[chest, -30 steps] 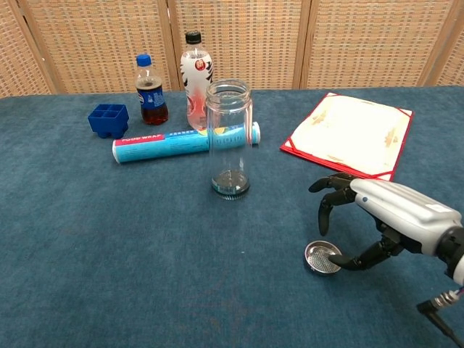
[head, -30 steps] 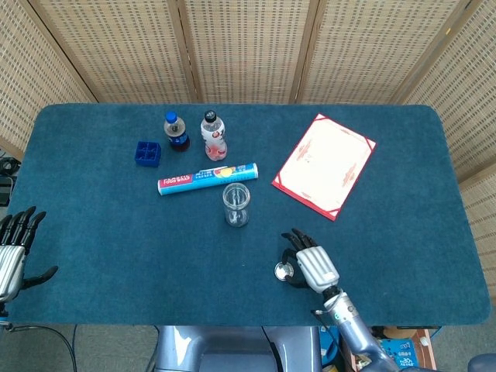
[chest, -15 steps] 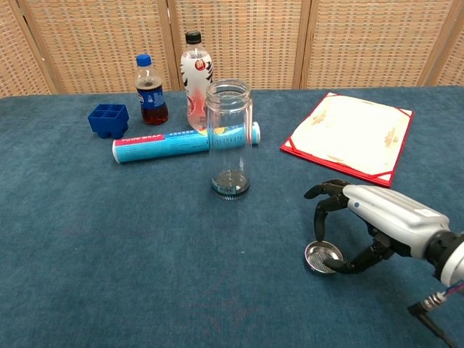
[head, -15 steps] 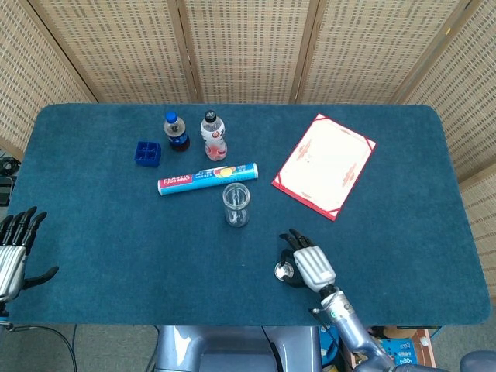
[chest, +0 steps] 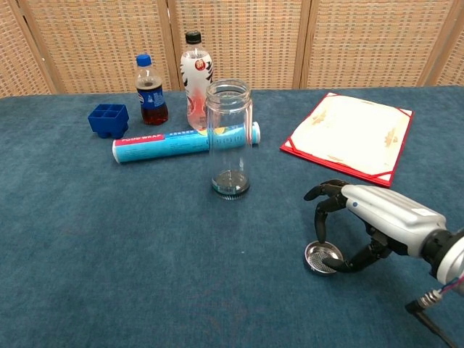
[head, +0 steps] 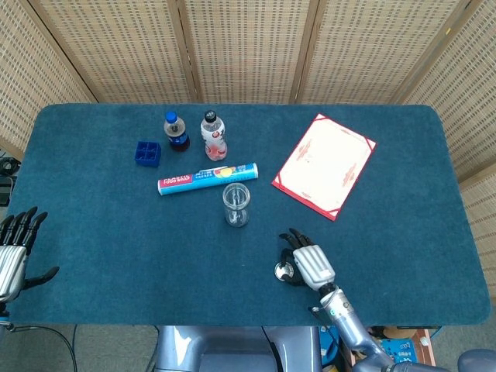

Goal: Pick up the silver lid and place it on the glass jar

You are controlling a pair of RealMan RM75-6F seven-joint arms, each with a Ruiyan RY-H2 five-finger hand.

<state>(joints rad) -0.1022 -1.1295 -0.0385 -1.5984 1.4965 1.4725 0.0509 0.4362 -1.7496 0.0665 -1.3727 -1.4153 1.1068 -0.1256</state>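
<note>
The silver lid (chest: 322, 258) lies flat on the blue table, hollow side up, near the front edge; the head view shows this lid (head: 284, 271) in front of and right of the jar. My right hand (chest: 377, 214) arches over it, fingers curled down to its far rim and thumb against its near right rim. The lid still rests on the cloth. The head view has the right hand (head: 310, 265) just right of the lid. The glass jar (chest: 229, 138) stands upright and uncovered at mid table, also visible as jar (head: 235, 204). My left hand (head: 14, 252) hovers off the table's left front corner, fingers spread, holding nothing.
Behind the jar lies a food wrap box (chest: 177, 145). A cola bottle (chest: 149, 90), a white drink bottle (chest: 194, 76) and a blue tray (chest: 109, 119) stand further back left. A red-edged folder (chest: 351, 134) lies at the back right.
My right hand has sunk a little and drawn in around the lid, its fingers and thumb now at the rim. The lid and left hand have not moved.
</note>
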